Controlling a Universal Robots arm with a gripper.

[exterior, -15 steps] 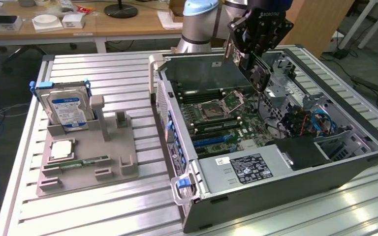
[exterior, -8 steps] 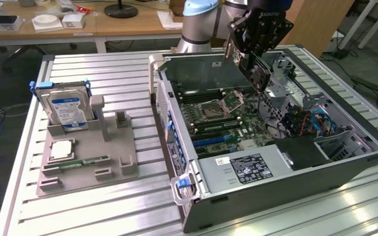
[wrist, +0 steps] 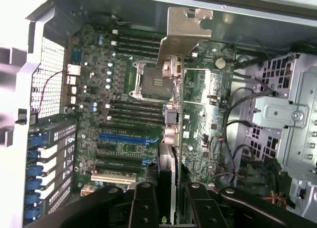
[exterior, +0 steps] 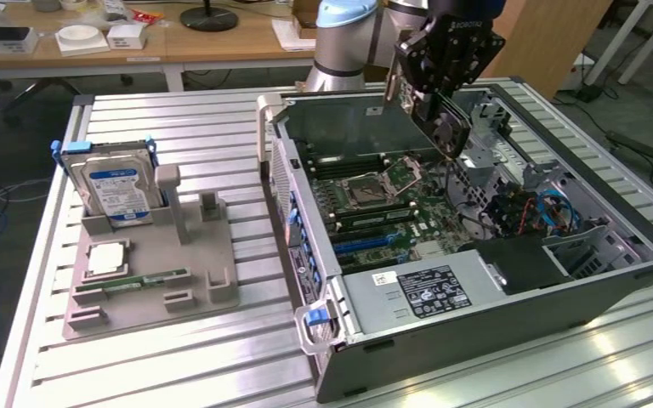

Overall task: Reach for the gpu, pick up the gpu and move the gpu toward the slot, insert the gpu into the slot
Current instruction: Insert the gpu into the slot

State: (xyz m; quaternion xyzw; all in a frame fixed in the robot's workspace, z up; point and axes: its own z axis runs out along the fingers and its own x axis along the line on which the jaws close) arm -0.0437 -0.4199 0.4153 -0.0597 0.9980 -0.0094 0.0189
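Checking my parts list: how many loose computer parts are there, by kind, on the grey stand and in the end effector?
hard drive: 1
processor chip: 1
memory stick: 1
graphics card, in the end effector: 1
Total: 4

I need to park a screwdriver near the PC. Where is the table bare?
Bare slats run in a narrow strip between the tray and the case, and more widely camera-side of the tray. Inside the case it is crowded: the end effector holds the gpu above the motherboard.
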